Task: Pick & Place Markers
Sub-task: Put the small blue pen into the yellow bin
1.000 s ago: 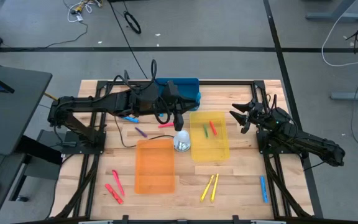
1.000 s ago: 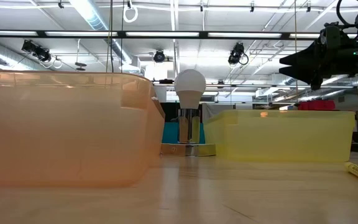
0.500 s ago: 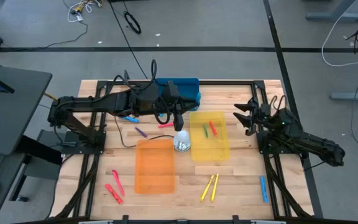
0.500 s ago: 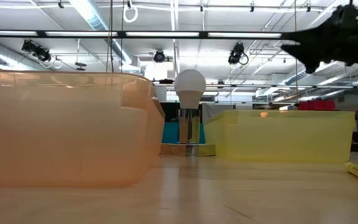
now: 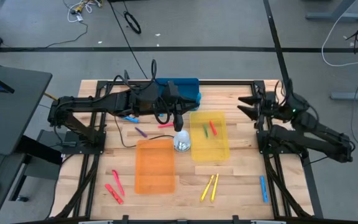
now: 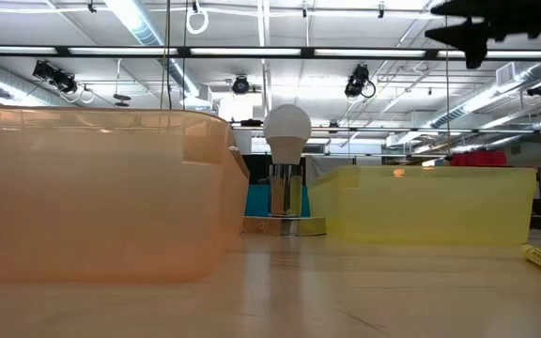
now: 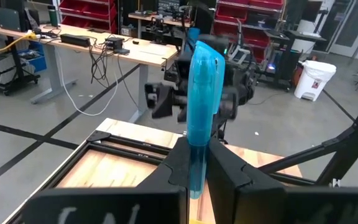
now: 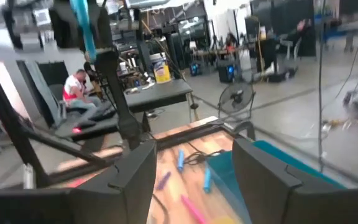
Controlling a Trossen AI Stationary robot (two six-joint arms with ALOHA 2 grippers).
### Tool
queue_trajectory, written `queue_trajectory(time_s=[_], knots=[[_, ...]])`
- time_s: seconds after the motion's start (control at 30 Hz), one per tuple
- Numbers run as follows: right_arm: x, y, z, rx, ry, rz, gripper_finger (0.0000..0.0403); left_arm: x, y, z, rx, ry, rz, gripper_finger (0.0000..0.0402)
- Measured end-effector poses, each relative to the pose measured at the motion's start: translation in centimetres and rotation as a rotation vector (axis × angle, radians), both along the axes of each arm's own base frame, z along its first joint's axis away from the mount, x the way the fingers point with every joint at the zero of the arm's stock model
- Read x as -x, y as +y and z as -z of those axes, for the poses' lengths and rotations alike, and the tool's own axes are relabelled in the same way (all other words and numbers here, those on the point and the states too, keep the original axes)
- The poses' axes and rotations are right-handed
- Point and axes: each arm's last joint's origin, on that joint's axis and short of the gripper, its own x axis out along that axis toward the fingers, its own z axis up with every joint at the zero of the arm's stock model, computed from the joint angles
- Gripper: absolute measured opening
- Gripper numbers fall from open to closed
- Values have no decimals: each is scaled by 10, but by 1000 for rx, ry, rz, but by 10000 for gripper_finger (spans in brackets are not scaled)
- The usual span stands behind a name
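My left gripper (image 5: 179,116) hangs high over the table's middle, shut on a light-blue marker (image 7: 199,106); the right wrist view shows that marker (image 8: 81,23) as well. My right gripper (image 5: 248,106) is raised at the table's right side, open with nothing between its fingers (image 8: 135,180), and it shows at the top of the low view (image 6: 477,28). A green and a red marker (image 5: 209,129) lie in the yellow tray (image 5: 219,152). Loose on the wood lie red markers (image 5: 114,186), yellow markers (image 5: 209,186), a blue marker (image 5: 263,188) and a purple marker (image 5: 140,131). My left gripper pinches the light-blue marker by its lower end (image 7: 194,177) between the two fingers (image 7: 229,171). The fingers reach out about level toward the table's right side. The marker stands up out of them, nearly upright, lifted clear of the table.
An orange tray (image 5: 155,177) lies near the front and a blue tray (image 5: 188,87) at the far edge. A white bulb on a chrome base (image 5: 181,142) stands between the orange and yellow trays. Black cables run on the left. A person (image 8: 76,87) sits in the room beyond.
My right gripper has risen well above the table at the right side, staying open. My left gripper and its marker have kept still.
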Motion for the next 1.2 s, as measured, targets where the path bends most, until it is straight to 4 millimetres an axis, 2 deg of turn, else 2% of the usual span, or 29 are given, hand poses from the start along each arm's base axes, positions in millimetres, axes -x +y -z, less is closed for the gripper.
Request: queue_trajectory(time_s=[0.1, 0.27, 0.43, 0.77, 0.97, 1.2], knots=[[-4, -2, -26, -44, 11, -5, 210, 0, 0, -2, -5, -17, 9, 30], [-15, -2, -63, -19, 3, -104, 210, -1, -1, -6, -5, -58, 35, 30], [-30, -1, -90, -29, -8, -188, 211, -1, -1, -6, 2, -61, 35, 30], [-80, 3, -116, -50, -17, -336, 254, -1, -1, -6, 6, -59, 38, 30], [-109, 13, -124, -40, -19, -417, 255, -1, -1, -5, 6, -56, 38, 30], [-134, 24, -137, 12, -12, -470, 255, -1, -2, -5, 8, -56, 60, 30]])
